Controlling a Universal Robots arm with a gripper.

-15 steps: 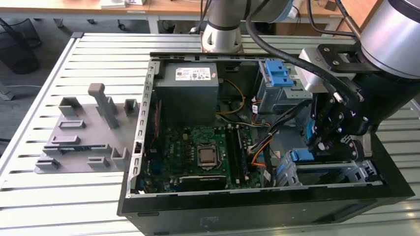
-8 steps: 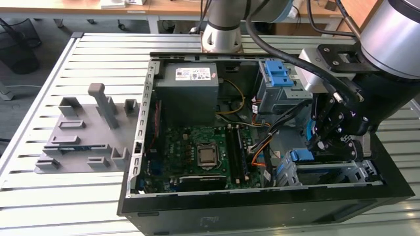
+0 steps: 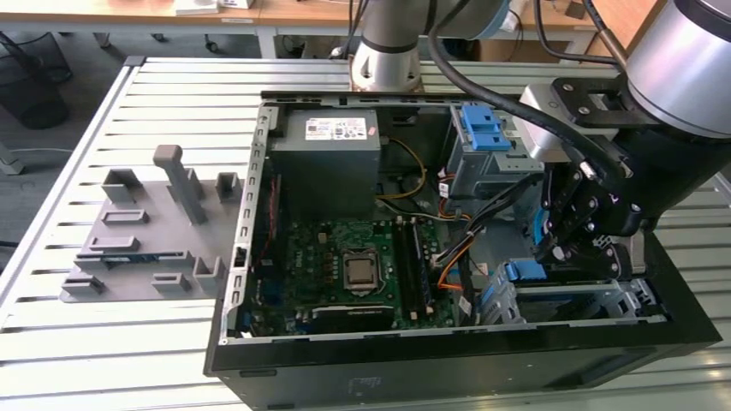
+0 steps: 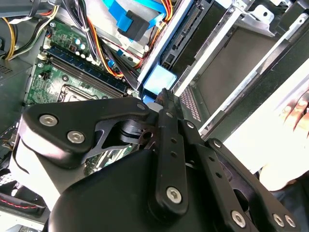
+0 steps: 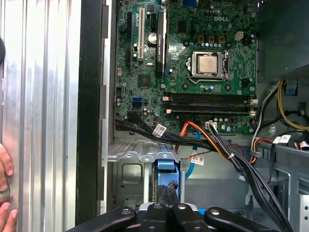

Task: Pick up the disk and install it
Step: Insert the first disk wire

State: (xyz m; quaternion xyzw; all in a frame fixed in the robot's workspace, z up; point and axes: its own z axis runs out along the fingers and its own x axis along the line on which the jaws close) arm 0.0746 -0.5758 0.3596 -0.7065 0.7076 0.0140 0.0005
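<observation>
The disk [image 5: 165, 164] stands edge-on in the drive bay [image 5: 126, 176] of the open computer case [image 3: 246, 257], its blue carrier end facing up. The pickup looks done and insertion well along, though I cannot judge whether it is fully seated. The end effector [image 5: 166, 184] is narrow, its tips against that blue end. The case rests on the counter [image 3: 137, 94].

Arm [image 3: 686, 60] angled downward, fingers [image 5: 172, 194] closed together.
</observation>
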